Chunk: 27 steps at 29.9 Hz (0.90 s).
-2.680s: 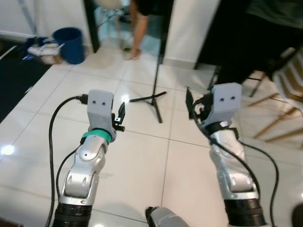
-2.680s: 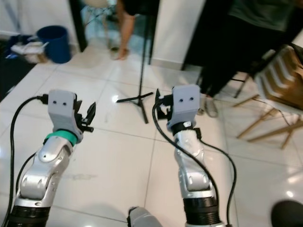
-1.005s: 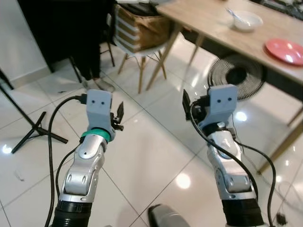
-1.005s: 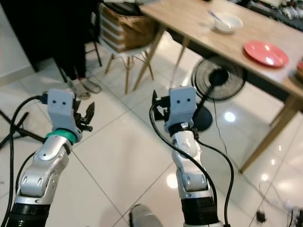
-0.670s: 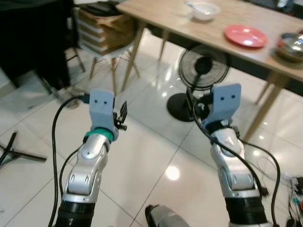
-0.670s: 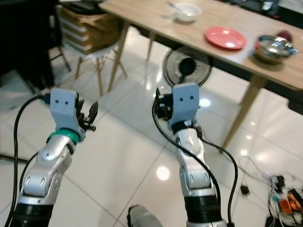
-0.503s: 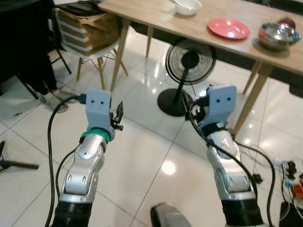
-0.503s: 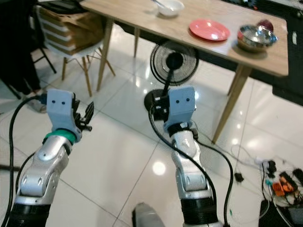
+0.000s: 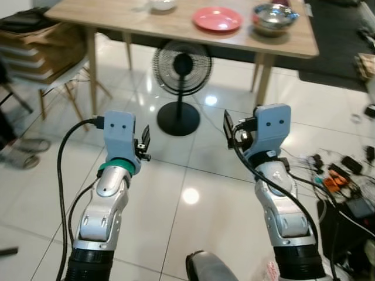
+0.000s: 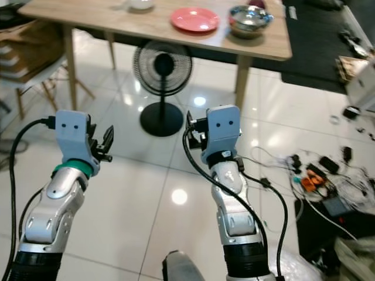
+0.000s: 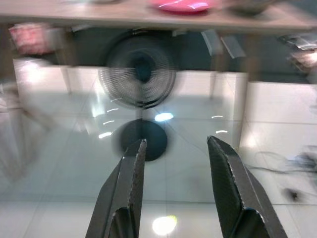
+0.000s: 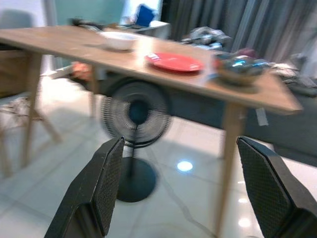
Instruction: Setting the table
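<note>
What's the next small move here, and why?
Probably keep turning right, past the wooden table's right end: the red plate and metal bowl sit far ahead, beyond the floor fan, while the left gripper and right gripper are open, holding nothing.

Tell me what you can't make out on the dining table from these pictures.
- White bowl: cut off by the top edge of the eye views, its contents unseen.
- Metal bowl: contents hidden by glare; a dark red thing behind it is mostly hidden.
- Red plate: blurred and edge-on in the left wrist view.
- Table: far side blurred in the right wrist view.
</note>
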Tool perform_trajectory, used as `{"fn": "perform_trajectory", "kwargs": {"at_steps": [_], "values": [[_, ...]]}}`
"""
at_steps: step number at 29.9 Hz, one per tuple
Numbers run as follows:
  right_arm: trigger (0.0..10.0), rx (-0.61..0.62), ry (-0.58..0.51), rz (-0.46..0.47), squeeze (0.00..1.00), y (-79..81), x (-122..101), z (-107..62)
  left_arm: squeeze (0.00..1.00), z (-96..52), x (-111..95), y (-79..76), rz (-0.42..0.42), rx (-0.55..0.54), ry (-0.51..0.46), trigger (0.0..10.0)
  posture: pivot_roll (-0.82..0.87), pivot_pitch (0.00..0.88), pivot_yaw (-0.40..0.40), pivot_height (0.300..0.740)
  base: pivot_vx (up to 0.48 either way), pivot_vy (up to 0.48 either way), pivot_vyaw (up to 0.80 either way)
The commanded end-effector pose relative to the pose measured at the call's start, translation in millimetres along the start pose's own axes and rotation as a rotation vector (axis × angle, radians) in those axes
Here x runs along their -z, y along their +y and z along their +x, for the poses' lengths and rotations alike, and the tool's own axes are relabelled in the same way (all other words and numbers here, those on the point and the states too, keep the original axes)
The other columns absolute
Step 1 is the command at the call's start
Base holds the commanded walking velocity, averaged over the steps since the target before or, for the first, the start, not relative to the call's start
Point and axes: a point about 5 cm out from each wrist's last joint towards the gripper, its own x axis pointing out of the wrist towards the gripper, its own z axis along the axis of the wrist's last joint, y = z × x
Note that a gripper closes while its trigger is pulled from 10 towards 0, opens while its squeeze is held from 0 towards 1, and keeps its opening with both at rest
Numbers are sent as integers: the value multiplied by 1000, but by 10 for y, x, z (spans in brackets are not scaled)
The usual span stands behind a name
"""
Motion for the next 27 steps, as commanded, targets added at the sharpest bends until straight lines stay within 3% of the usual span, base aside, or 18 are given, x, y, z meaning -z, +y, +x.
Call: {"fn": "perform_trajectory", "kwargs": {"at_steps": [1, 20, 27], "values": [[10000, 3, 22, 12, 0, 12, 46, -29, 0, -18, 79, 29, 3, -12, 35, 10000, -169, 0, 38, 740, 0, 0, -800], [10000, 3, 19, 21, 0, 21, 36, -5, 0, 13, 48, 77, -34, -37, 39, 10000, -164, 0, 37, 740, 0, 0, -800], [10000, -7, -4, 23, 0, 38, 6, 13, 0, 28, 34, 111, -6, -74, 22, 10000, -164, 0, 37, 740, 0, 0, -571]]}}
